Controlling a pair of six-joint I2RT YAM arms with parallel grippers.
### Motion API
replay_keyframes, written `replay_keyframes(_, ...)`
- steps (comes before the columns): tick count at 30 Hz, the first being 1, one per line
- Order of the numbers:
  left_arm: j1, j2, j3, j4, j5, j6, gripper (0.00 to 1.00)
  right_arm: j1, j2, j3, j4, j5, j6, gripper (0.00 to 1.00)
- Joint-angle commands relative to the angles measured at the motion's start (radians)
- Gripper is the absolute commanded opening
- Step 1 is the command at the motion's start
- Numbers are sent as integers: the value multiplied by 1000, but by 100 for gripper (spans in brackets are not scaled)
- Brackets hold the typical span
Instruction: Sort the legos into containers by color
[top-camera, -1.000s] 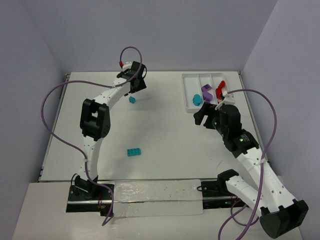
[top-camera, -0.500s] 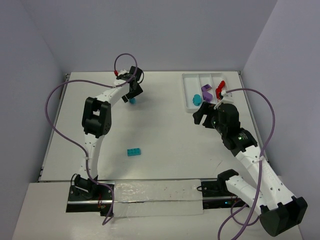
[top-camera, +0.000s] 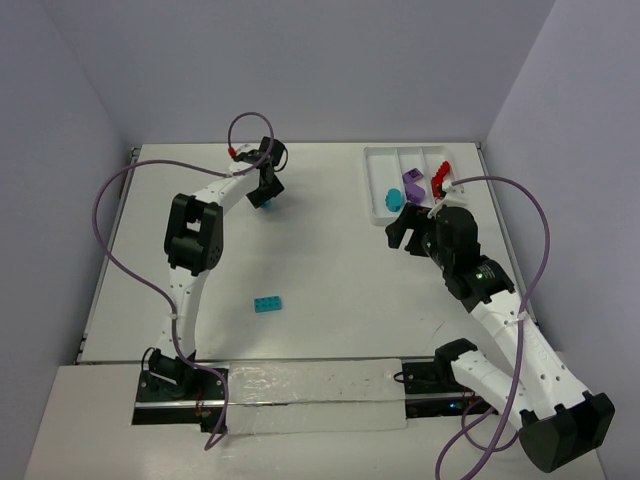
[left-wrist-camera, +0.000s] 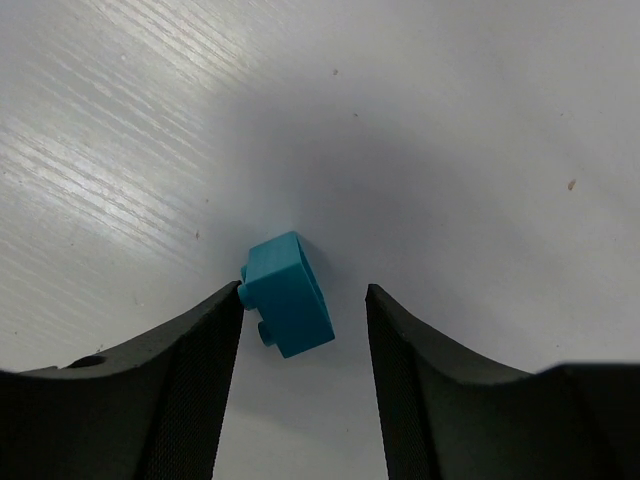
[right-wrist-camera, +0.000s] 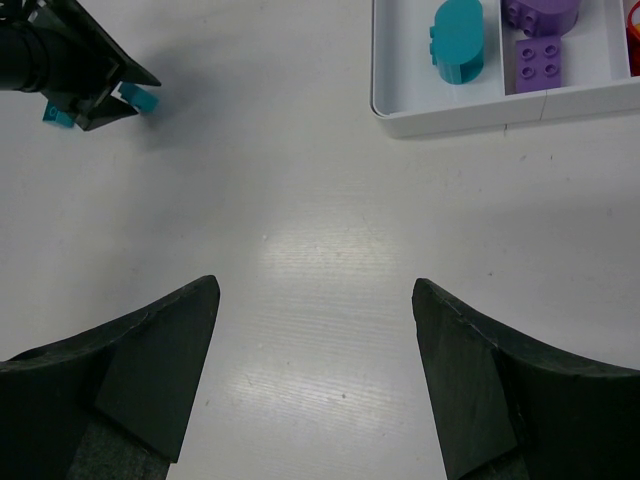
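straddling teal brick (left-wrist-camera: 288, 295) on table (left-wrist-camera: 450, 120) with left gripper (left-wrist-camera: 304, 290), part-spread: one finger (left-wrist-camera: 200, 370) touching it, other just apart. hovering right gripper (right-wrist-camera: 316, 285) spread wide, empty, near tray (right-wrist-camera: 440, 115).

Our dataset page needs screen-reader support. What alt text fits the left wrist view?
A small teal brick lies on the white table between the left gripper's two dark fingers. One finger touches its edge; the other stands clear, so it is not clamped.
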Motion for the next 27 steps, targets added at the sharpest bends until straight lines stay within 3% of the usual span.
replay_keyframes(1,2,-5,12,23,11,1,42,-1,-8,22,34,2,-7,85)
replay_keyframes(6,-2,-32,1,45,40,46,4,-1,-6,22,37,-3,-5,85)
replay_keyframes(7,-4,-42,-4,53,49,59,0,-1,-6,22,39,-4,-4,85)
replay_keyframes(16,-134,-136,61,144,122,205,0,-1,-16,16,40,-4,1,85)
replay_keyframes(27,-248,0,273,336,411,184,0,-1,-73,2,14,16,11,85)
